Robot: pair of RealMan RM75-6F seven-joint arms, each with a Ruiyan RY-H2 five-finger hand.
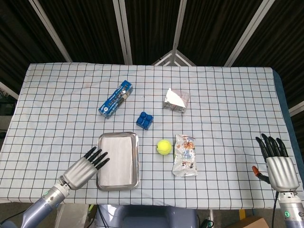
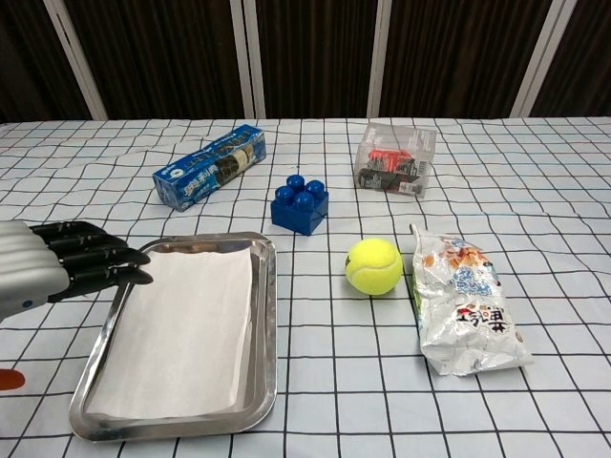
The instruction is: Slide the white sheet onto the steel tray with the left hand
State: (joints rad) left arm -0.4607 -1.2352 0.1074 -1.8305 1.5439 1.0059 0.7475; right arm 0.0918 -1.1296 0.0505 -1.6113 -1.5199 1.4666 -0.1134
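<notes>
the white sheet (image 2: 181,329) lies flat in the steel tray (image 2: 263,382). the left robot hand (image 1: 84,168) is beside it, fingers apart, holding nothing. i think the job looks done; next it just rests.

The white sheet (image 2: 181,329) lies in the steel tray (image 2: 264,367) at the near left. The left hand (image 2: 52,267) sits just left of the tray. A ball (image 2: 373,265) lies right of the tray, a snack bag (image 2: 465,305) further right, a toy brick (image 2: 300,202) beyond.
</notes>
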